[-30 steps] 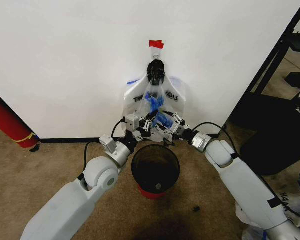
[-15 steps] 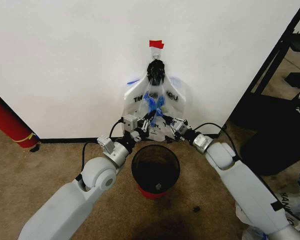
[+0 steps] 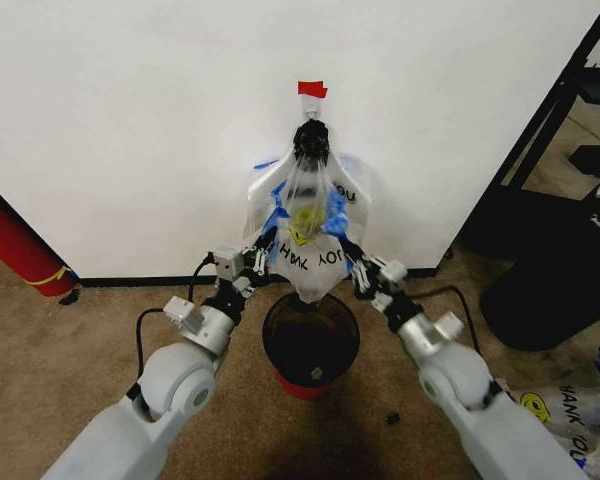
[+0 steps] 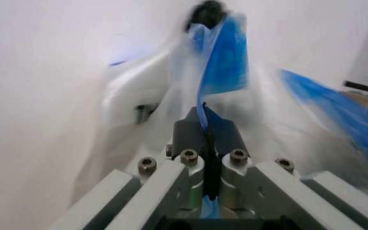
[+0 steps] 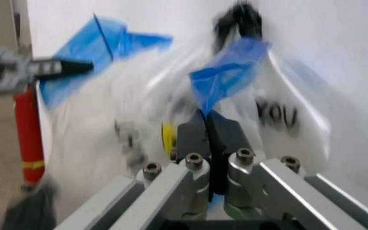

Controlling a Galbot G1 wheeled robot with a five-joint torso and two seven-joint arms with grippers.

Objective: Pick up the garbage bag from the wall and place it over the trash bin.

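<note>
A garbage bag (image 3: 310, 252) with inverted black print and a yellow smiley hangs from the black hook (image 3: 311, 140) on the white wall (image 3: 130, 120), under a red tape piece (image 3: 312, 89). It is drawn out from the wall and stretched over the far rim of the trash bin (image 3: 311, 340). My left gripper (image 3: 264, 252) is shut on its blue trim (image 4: 219, 62) on one side. My right gripper (image 3: 354, 262) is shut on the blue trim (image 5: 225, 76) on the other side. Both sit just above the black mesh bin's far rim.
More identical bags (image 3: 358, 196) stay flat on the wall behind. A red cylinder (image 3: 15, 240) leans at the left, a black rack (image 3: 565, 210) stands at the right. Loose bags (image 3: 560, 410) and a small black scrap (image 3: 391, 416) lie on the carpet at the right.
Both grippers have drawn back from the wall and apart, pulling one bag outward and spreading it above the bin. The other bags stay on the wall.
</note>
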